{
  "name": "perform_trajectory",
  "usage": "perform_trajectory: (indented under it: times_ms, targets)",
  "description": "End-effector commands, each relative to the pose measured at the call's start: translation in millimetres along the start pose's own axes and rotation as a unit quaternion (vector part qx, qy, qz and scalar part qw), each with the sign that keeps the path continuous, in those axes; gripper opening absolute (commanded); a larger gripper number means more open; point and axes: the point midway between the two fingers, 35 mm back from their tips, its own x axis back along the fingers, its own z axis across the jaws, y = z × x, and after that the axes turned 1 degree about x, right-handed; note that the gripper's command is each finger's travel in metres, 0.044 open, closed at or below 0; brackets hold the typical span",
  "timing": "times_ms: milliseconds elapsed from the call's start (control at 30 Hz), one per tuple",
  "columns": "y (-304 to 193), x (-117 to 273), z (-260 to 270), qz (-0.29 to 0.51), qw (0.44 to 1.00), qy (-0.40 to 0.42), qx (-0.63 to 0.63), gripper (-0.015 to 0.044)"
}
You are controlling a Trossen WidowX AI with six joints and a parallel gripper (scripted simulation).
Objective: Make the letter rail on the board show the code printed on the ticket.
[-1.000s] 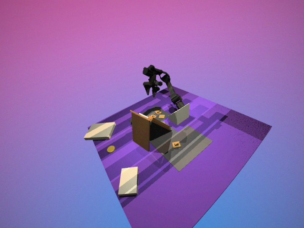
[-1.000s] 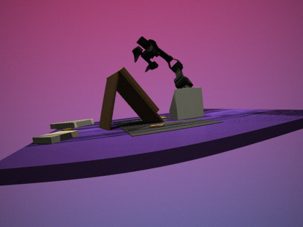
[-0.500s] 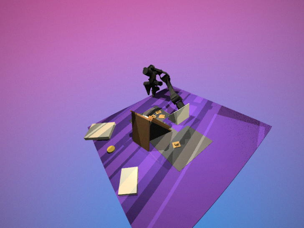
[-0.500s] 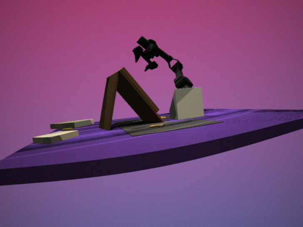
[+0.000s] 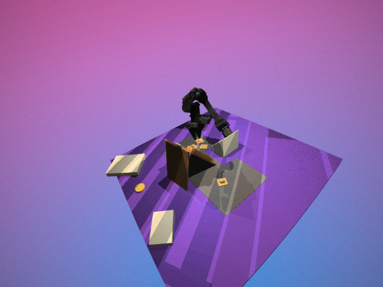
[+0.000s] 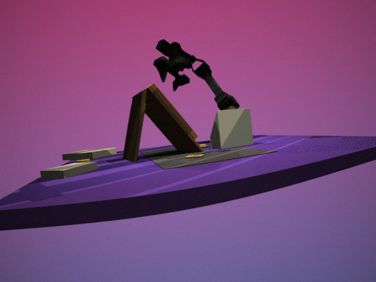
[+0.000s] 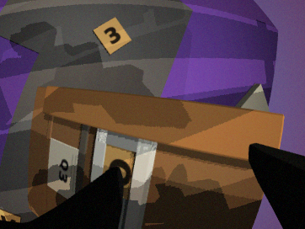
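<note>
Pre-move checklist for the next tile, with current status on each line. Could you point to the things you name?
1. End effector [image 6: 168, 86] free of any tile: ok, open with nothing between the fingers.
2. Ticket [image 7: 63, 165] readable: ok, it reads Q3.
3. First tile in the rail [image 7: 143, 173]: ok, the Q tile [image 7: 118, 164] is in it, partly hidden by a finger.
4. 3 tile [image 5: 222, 182] [image 6: 194, 156] [image 7: 112, 35] in the rail: not ok, it lies flat on the grey mat [image 5: 247, 176] [image 6: 243, 153] [image 7: 173, 25].
5. 3 tile on the counter, not knocked off: ok, away from the counter's edge.
6. Q tile pushed fully home: cannot tell, a finger covers part of it.
</note>
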Motion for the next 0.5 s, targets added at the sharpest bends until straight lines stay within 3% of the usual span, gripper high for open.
perform_trajectory:
  times_ms: [0, 233, 467]
  targets:
    - [34.7, -52.5, -17.9, -0.011, 0.999, 0.046, 0.026, 0.034]
    - [74.3, -145.9, -12.4, -0.001, 0.984, 0.143, 0.103, 0.034]
    - [114.3, -237.3, 25.2, 0.001, 0.954, 0.237, 0.183, 0.034]
